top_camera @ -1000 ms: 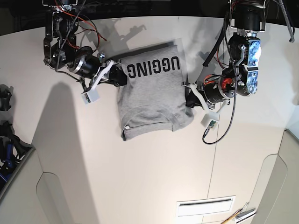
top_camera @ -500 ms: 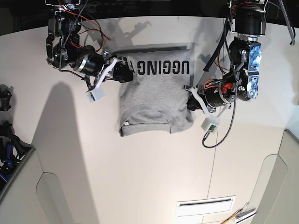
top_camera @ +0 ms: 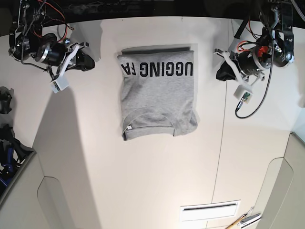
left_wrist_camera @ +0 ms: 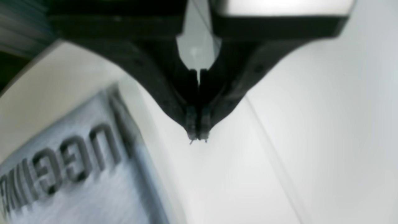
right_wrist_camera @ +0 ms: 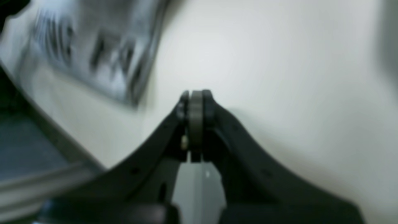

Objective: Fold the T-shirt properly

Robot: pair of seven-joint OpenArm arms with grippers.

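The light grey T-shirt [top_camera: 157,93] lies folded into a rectangle in the middle of the table, black block letters along its far edge. It shows blurred in the left wrist view [left_wrist_camera: 62,174] and the right wrist view [right_wrist_camera: 93,53]. My left gripper [top_camera: 220,72] is shut and empty, off the shirt's right side; the left wrist view [left_wrist_camera: 198,137] shows its tips pressed together over bare table. My right gripper [top_camera: 89,62] is shut and empty, off the shirt's left side; its closed tips also show in the right wrist view [right_wrist_camera: 195,96].
The white table [top_camera: 143,181] has a seam [top_camera: 220,143] running front to back right of the shirt. Dark gear [top_camera: 7,138] sits at the left edge. A vent slot [top_camera: 209,210] and tools [top_camera: 245,220] lie at the front right.
Both grippers have let go of the shirt and pulled outward to the table's sides. The shirt's top edge now lies flat and straight, showing more letters.
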